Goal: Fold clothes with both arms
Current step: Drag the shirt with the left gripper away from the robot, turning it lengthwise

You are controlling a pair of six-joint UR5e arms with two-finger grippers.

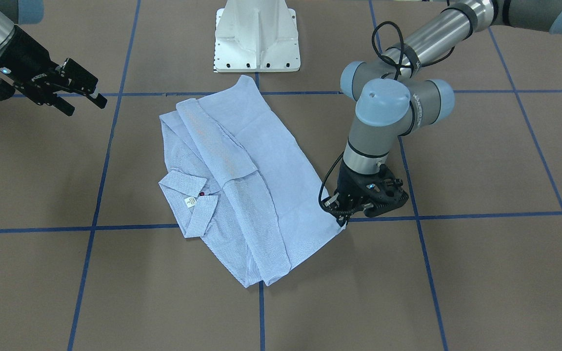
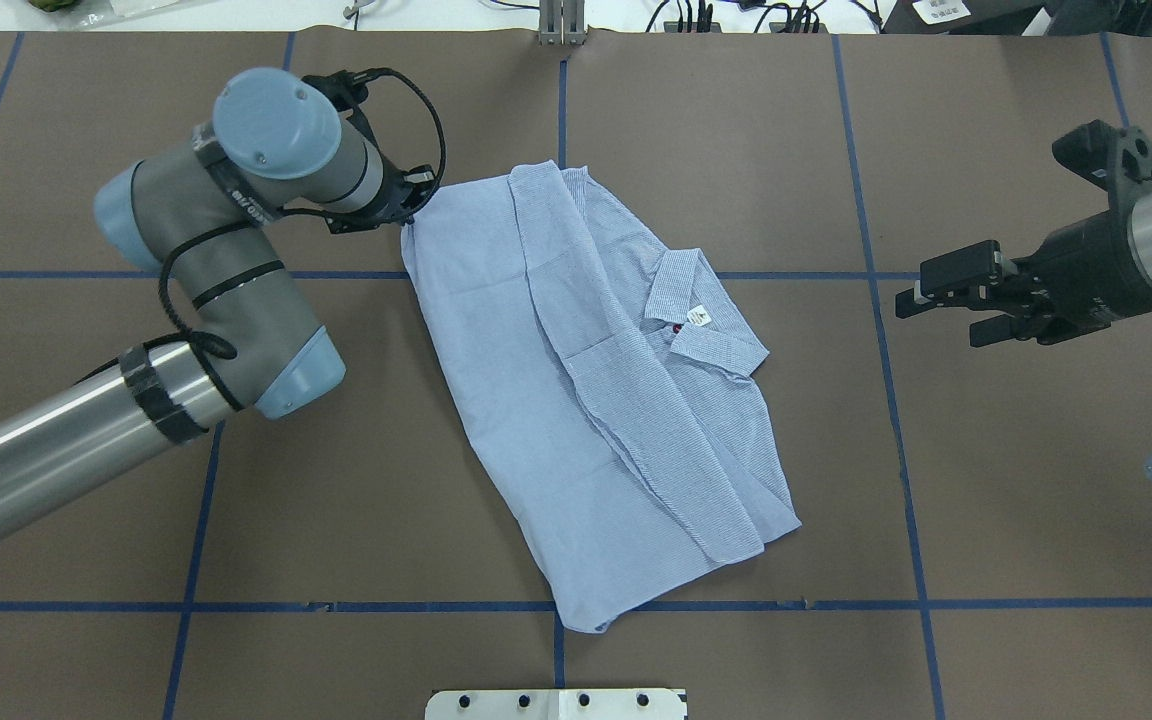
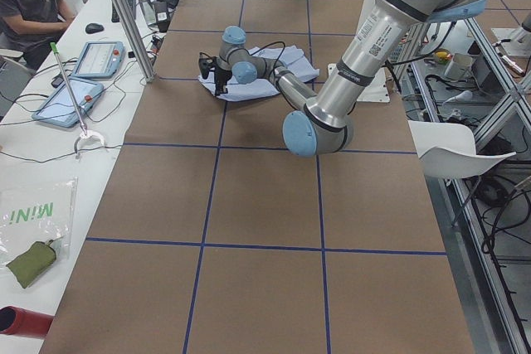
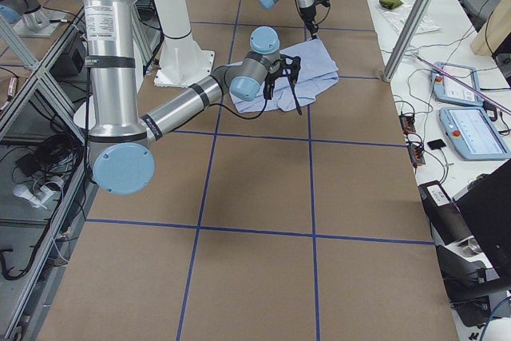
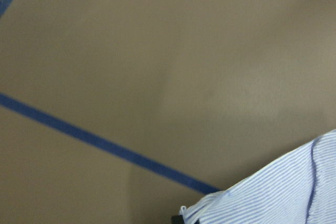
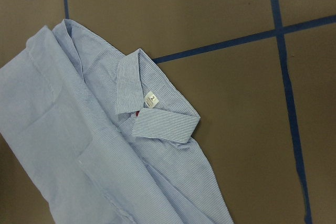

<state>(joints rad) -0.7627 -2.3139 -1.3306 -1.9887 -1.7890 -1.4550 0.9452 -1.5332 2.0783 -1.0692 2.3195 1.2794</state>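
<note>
- Shirt (image 2: 536, 400): one, light blue, partly folded. It lies flat and slanted on the table (image 2: 986, 520), just in front of the white base (image 2: 556, 703), with its collar (image 2: 701, 315) towards the base's right.
- Left claw (image 2: 408, 215): low at the shirt corner farthest from the base, on the base's left. The corner reaches its tips, and the claw is shut and likely has hold.
- Right claw (image 2: 936, 320): raised off to the base's right, jaws parted, empty, well apart from the shirt.
- Step, as we judge it: pulling that far corner to turn the shirt straight. We would keep the pinch and lift it just clear. We would pull it until the shirt lies straight, the right claw staying still and empty.
</note>
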